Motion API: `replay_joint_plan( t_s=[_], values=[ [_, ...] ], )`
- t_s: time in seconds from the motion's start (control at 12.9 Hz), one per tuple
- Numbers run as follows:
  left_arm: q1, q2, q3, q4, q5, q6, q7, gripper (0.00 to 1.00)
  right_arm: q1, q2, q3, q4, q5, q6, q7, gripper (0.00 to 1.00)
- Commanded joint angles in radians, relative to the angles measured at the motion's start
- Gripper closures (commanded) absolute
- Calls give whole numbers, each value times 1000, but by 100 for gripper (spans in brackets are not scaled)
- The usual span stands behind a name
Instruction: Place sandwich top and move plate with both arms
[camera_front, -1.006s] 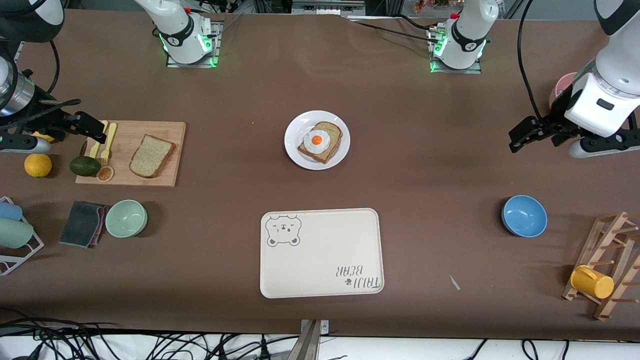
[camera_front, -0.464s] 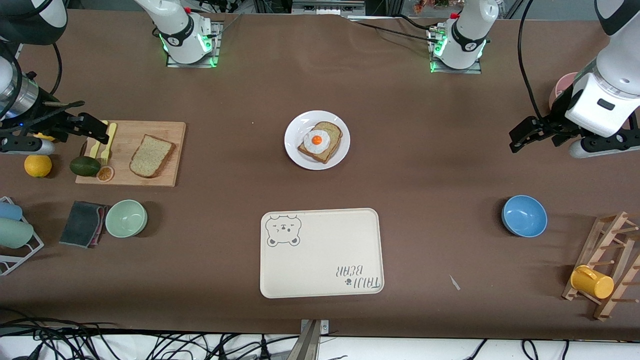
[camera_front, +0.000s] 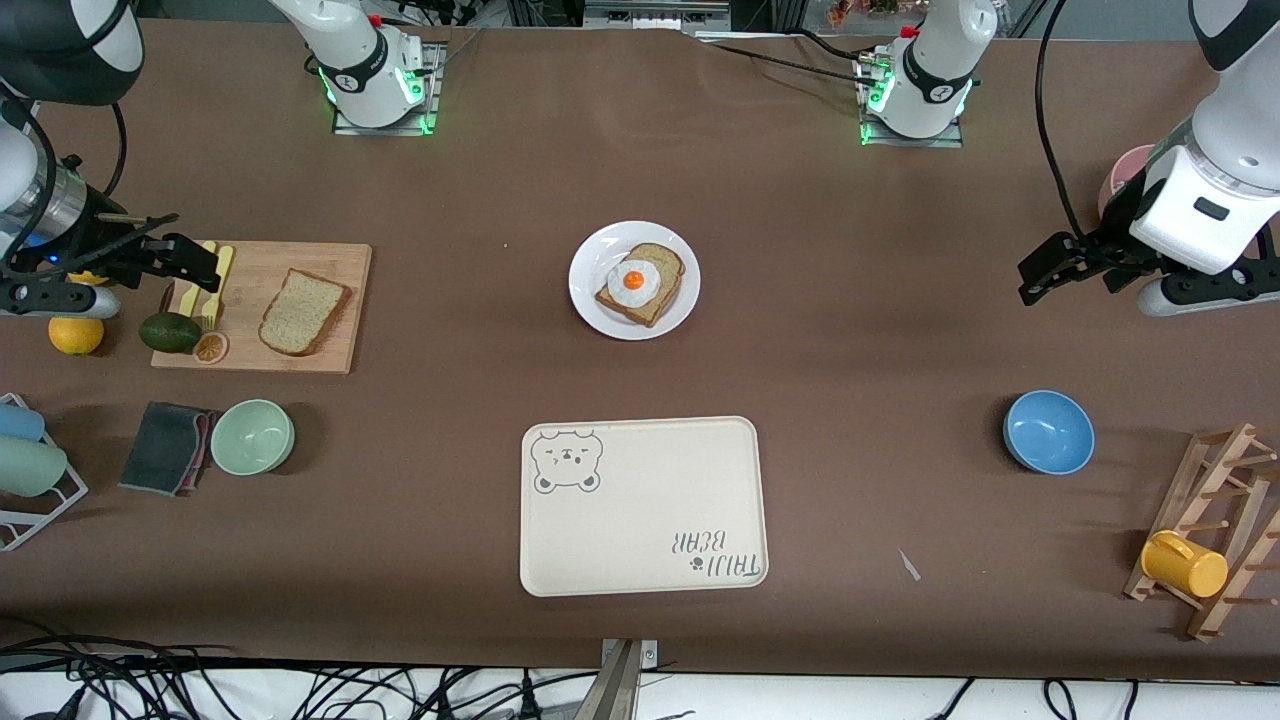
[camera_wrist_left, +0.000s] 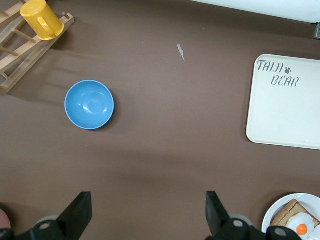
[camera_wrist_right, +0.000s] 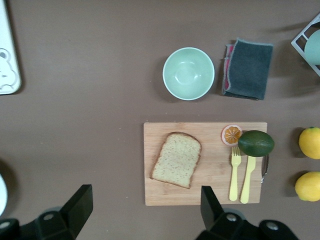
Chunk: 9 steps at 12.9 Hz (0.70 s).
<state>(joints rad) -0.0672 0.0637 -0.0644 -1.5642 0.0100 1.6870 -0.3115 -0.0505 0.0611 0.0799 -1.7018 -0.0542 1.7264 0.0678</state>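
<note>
The sandwich top (camera_front: 303, 311) (camera_wrist_right: 176, 159), a speckled bread slice, lies flat on a wooden cutting board (camera_front: 320, 265). My right gripper (camera_front: 195, 262) (camera_wrist_right: 145, 190) hangs open and empty over the board's edge by the yellow cutlery, apart from the slice. The white plate (camera_front: 590, 300) (camera_wrist_left: 274, 214) sits mid-table and carries a toast with a fried egg (camera_front: 640, 283). My left gripper (camera_front: 1040, 270) (camera_wrist_left: 147, 195) waits open and empty over bare table at the left arm's end.
On the board lie an avocado (camera_front: 169, 332), an orange slice (camera_front: 210, 347) and a yellow fork and knife (camera_front: 214, 285). A green bowl (camera_front: 252, 436), dark cloth (camera_front: 165, 447), cream bear tray (camera_front: 642, 505), blue bowl (camera_front: 1048, 431) and mug rack (camera_front: 1215, 525) stand nearer the camera.
The right arm has shifted slightly, carrying its gripper a little lower over the cutting board's end. The left arm and all objects have not moved.
</note>
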Motion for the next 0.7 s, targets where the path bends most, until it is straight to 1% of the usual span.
replay_joint_plan(
  t_s=[0.0, 0.15, 0.31, 0.46, 0.54, 0.62],
  values=[
    [-13, 11, 6, 33, 5, -26, -12, 0, -3, 20, -2, -21, -22, 48, -8, 4],
    [-13, 11, 6, 33, 5, -26, -14, 0, -5, 22, -12, -68, -21, 102, -2, 5],
    [-13, 11, 6, 33, 7, -26, -14, 0, -5, 20, -41, -155, -13, 203, 4, 5],
    [-11, 11, 6, 35, 10, -26, -12, 0, -8, 11, -55, -237, -4, 261, 33, 5],
    [-11, 11, 6, 35, 11, -26, -12, 0, -6, -10, -77, -295, -1, 274, 33, 5],
    [-11, 11, 6, 33, 10, -26, -12, 0, -6, -36, -83, -364, 1, 307, 33, 5]
  ],
)
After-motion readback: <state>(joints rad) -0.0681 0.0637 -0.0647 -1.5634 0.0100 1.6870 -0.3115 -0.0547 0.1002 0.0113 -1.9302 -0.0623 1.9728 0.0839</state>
